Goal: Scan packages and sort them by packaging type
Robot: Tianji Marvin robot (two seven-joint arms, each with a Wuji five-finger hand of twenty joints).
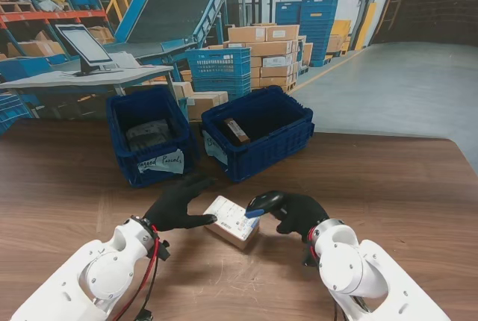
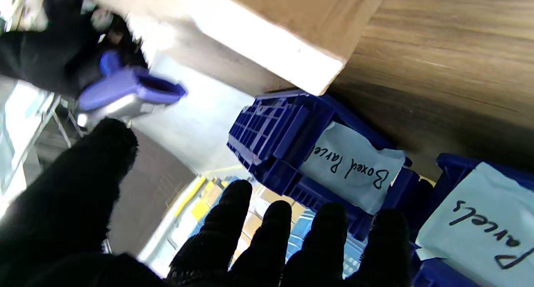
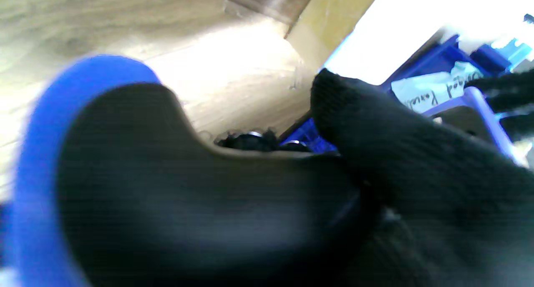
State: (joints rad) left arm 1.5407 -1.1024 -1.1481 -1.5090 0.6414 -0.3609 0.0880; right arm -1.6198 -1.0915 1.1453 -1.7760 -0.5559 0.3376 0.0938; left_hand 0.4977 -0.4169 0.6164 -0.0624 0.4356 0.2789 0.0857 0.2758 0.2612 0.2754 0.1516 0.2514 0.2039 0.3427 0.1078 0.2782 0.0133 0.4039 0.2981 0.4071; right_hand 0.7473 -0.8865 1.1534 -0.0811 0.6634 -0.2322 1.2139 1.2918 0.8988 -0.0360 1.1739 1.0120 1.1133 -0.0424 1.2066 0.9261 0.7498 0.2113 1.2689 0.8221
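A small cardboard box (image 1: 233, 222) with a white label on top lies on the wooden table (image 1: 388, 187) between my hands. My left hand (image 1: 178, 203) is open beside its left edge, fingers spread, thumb touching the box side. My right hand (image 1: 299, 213) is shut on a black and blue barcode scanner (image 1: 263, 203), whose head hangs over the box's right end. The left wrist view has the box (image 2: 292, 24), the scanner (image 2: 125, 91) and my spread fingers (image 2: 267, 237). The scanner (image 3: 167, 187) fills the right wrist view, with a box corner (image 3: 317, 32) beyond it.
Two blue crates stand farther from me. The left crate (image 1: 149, 134), labelled for bagged parcels, holds a grey bag. The right crate (image 1: 258, 131), labelled "Boxed Parcels" (image 2: 350, 166), holds a brown box (image 1: 236, 130). Warehouse shelving, stacked cartons and a screen lie beyond the table.
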